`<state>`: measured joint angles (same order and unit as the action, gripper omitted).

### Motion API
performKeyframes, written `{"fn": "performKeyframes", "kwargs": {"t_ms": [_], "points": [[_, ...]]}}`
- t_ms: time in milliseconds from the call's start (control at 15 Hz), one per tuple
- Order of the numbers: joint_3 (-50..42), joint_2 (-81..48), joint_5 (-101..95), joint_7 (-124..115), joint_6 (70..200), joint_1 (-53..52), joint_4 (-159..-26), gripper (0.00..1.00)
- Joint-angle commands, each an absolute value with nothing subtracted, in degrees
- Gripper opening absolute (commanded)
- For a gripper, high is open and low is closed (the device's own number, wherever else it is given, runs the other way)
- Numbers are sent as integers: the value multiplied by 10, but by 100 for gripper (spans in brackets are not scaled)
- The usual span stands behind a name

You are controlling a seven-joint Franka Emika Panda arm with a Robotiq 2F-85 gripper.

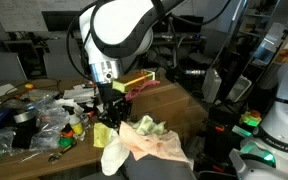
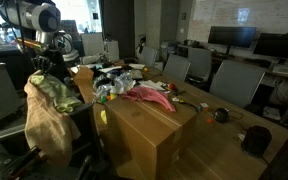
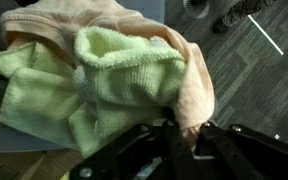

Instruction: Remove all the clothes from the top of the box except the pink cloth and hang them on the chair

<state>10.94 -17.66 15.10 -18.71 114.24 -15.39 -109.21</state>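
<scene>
A light green cloth lies on top of a peach cloth, both draped over the chair back. The pile shows in both exterior views, the peach cloth hanging to one side. My gripper is right at the pile's edge, its fingers closed on a fold of the peach cloth. It also shows in both exterior views. The pink cloth lies on top of the wooden box, apart from the gripper.
A cluttered table with bags and small items stands behind the chair. Office chairs and monitors stand beyond the box. A dark round object sits on a table to the right of the box. Grey floor lies below the chair.
</scene>
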Motion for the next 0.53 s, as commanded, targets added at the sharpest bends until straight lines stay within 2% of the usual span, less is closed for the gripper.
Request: {"fn": "performKeyframes", "kwargs": {"t_ms": [0,467], "points": [[117,-207,112,-229,1142,-185,-1034,5],[123,-242,36,-262,1130,-242,-975,5]]}}
